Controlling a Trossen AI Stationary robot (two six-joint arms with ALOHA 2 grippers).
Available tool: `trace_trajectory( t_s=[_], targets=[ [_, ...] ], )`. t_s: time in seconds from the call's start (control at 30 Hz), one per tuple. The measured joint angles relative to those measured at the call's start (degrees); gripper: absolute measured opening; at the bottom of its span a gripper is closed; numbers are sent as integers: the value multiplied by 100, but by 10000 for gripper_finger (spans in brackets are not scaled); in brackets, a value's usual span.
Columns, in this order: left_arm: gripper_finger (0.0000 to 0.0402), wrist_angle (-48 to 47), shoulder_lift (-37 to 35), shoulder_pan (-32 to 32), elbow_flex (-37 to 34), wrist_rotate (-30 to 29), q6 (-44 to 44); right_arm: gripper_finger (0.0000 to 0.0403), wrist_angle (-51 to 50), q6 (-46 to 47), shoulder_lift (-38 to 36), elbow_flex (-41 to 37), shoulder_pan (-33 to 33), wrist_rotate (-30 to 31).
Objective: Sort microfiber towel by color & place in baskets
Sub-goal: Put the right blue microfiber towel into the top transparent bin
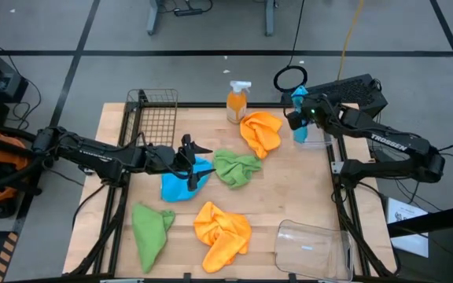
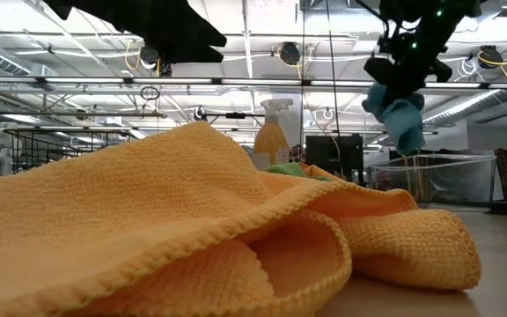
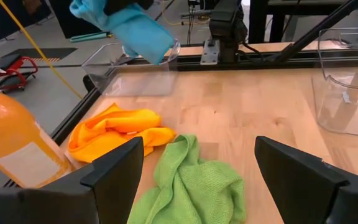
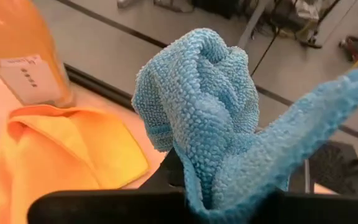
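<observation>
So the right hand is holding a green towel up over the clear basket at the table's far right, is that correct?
Not quite: the towel in the right hand is blue, not green, as the right wrist view shows. It does hang over the clear basket at the far right.

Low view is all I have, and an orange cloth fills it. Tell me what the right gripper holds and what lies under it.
Observer: The right gripper is shut on a blue towel, above a clear basket at the table's far right edge.
Operator: Now give me the left gripper.
Observer: The left gripper is open, just above the second blue towel mid-table.
Operator: Report the mesh basket's contents.
Observer: The black wire mesh basket, at the far left corner, holds no towel.
</observation>
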Motion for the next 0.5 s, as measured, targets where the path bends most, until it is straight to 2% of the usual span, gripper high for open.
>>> trace_trajectory(
  t_s=[0.2,0.5],
  targets=[
    [310,-72,0,-94,0,2,-1,14,72,-3,48,-339,-389,295],
    [310,-80,0,-151,-2,13,1,14,351,-367,50,-785,-1356,250]
  ],
)
